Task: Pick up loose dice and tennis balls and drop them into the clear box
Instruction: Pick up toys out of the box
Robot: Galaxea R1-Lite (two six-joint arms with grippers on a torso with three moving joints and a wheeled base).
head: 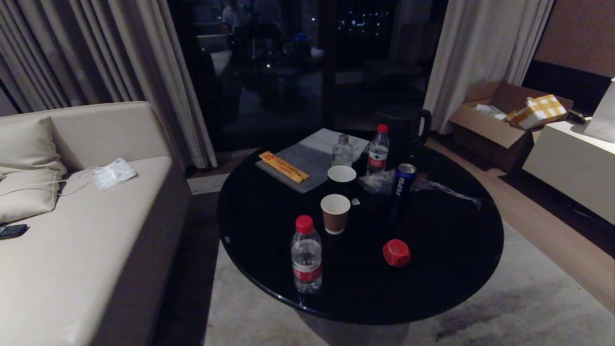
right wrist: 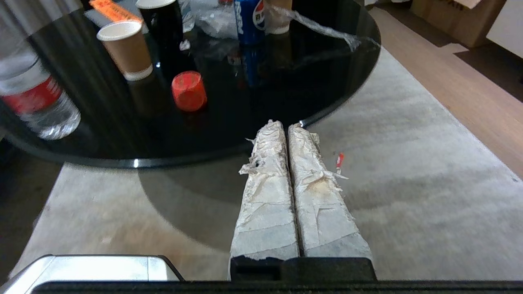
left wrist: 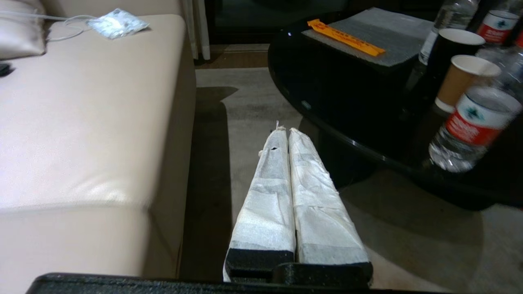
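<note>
You are looking at a round black glossy surface (head: 447, 283) filling the centre of the head view, with one red die (head: 396, 253) sitting alone in its lower right part, resting on the gloss and touching nothing. To the die's left, near the lower edge, stands a water bottle with a red cap (head: 306, 254); above that, toward the middle, a brown paper cup (head: 335, 213) stands just in front of a dark cup with a white rim (head: 341, 177). A blue Pepsi can (head: 403, 181) stands upper right of the die, with crumpled clear plastic wrap (head: 379, 181) beside it, and two more bottles (head: 378, 150) behind. A grey mat (head: 307, 163) carrying an orange strip (head: 283, 166) lies at the upper left of the surface. A beige sofa (head: 81, 250) fills the left of the frame. Neither arm reaches into the head view. In the left wrist view your left end effector (left wrist: 284, 131) hangs over the carpet between sofa and surface, its padded fingers pressed together and holding nothing. In the right wrist view your right end effector (right wrist: 284, 125) sits just short of the surface's rim, fingers likewise closed and empty, with the red die (right wrist: 188, 90) ahead of it on the gloss, well apart.
</note>
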